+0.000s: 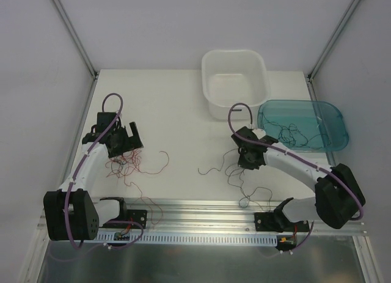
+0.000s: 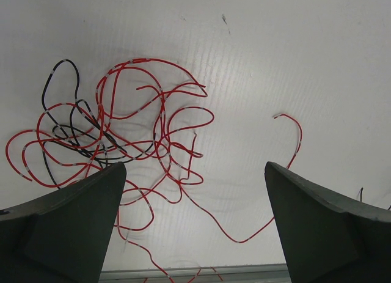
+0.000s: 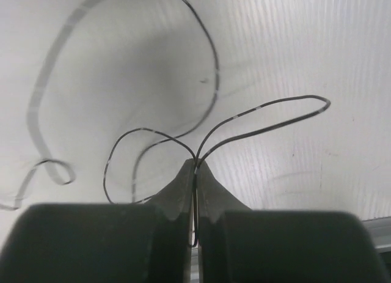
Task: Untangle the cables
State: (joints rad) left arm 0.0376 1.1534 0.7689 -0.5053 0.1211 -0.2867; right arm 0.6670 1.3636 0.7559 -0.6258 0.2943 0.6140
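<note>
Here, left tool (image 1: 122,142) (image 2: 194,170): jaws spread wide with nothing between them, held over the white surface (image 1: 183,118).
Red cables (image 2: 146,115) (image 1: 139,165): a loose, curly tangle lies flat on the surface, directly under and ahead of the left tool. Some loops pass beneath its left finger. One long strand runs out toward its right finger and ends in a small hook.
Black strand (image 2: 61,118): woven through the red loops on the left-finger side of the left tool, apart from both fingers.
Right tool (image 1: 247,156) (image 3: 195,167): jaws pressed together, pinching a thin wire at the very tips.
Black cable (image 3: 263,115): caught between the right tool's fingertips. A long narrow loop fans out ahead and to the right of the tips, and a rounder one ahead and to the left. A short length shows down in the slit between the fingers.
Large arc (image 3: 214,69): another dark strand curves farther ahead of the right tool. Its left part is too blurred to follow.
Loose black strands (image 1: 243,191): spread on the surface around the right tool, mostly on the side toward the arm bases.
Teal tray (image 1: 339,127): on the outer side of the right tool, with thin dark wires (image 1: 293,133) lying inside it.
White tub (image 1: 235,52): beyond the right tool, just beside the tray.
</note>
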